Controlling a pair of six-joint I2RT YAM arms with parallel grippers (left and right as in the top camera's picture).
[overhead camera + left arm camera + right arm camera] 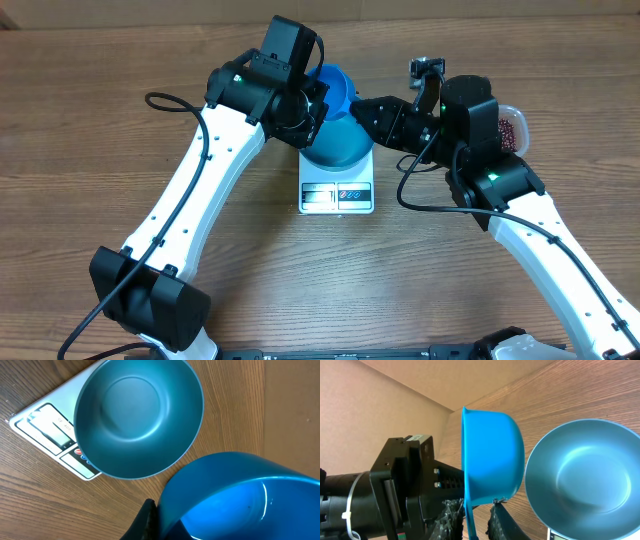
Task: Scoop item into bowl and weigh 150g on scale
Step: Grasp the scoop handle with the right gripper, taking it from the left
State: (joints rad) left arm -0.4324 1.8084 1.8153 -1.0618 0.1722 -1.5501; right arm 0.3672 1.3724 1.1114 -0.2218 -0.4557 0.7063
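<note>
desk (235, 415): wood, matt grain | scale (47, 422): smooth white plastic | bowl (135, 415): smooth, satin sheen | second bowl (240, 495): glossy blue plastic

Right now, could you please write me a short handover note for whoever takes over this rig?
Left gripper: shut on the scoop, which is empty and held on edge just beyond the bowl.
Right gripper: open, straddling the scoop's handle, not clamped.
Bowl: empty, on the scale.
Beans: in the tub by the right arm.
Done: bowl on scale, scoop picked up.
Left: probably hand the scoop over, then scoop beans and weigh.
</note>
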